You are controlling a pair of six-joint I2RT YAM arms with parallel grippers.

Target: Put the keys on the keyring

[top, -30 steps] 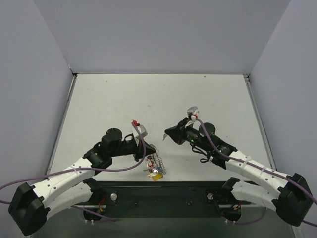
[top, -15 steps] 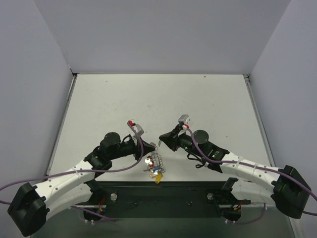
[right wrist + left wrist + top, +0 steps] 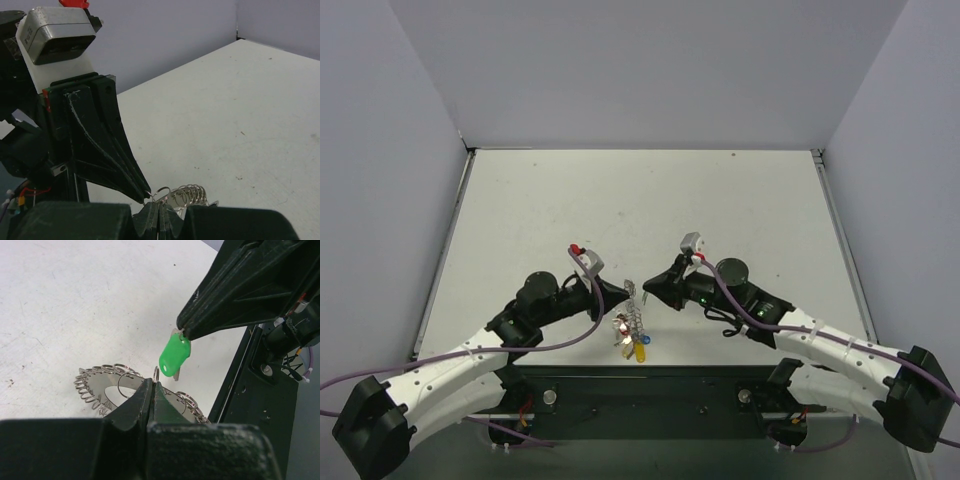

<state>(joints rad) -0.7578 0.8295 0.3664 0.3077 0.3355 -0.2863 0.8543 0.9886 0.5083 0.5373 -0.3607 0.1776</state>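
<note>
The keyring (image 3: 100,388), a silver ring fringed with wire loops, hangs from my left gripper (image 3: 153,383), which is shut on one small loop (image 3: 156,374). In the top view the keyring (image 3: 633,318) hangs between both grippers, with red (image 3: 621,322), blue (image 3: 646,340) and yellow (image 3: 640,351) keys dangling below it. My right gripper (image 3: 182,331) is shut on a green-headed key (image 3: 175,356) right above that loop. In the right wrist view my right gripper (image 3: 160,206) is tip to tip with the left gripper's fingers (image 3: 117,160), and the loops (image 3: 190,192) show behind. The grippers, left (image 3: 617,296) and right (image 3: 643,289), nearly touch.
The white table (image 3: 640,200) has grey walls on three sides. A black base rail (image 3: 650,385) with the arm mounts runs along the near edge, right below the hanging keys. Purple cables trail from both arms.
My right gripper has moved left and down to meet the left gripper. The left gripper has shifted slightly, and the keyring now hangs closer under the two tips.
</note>
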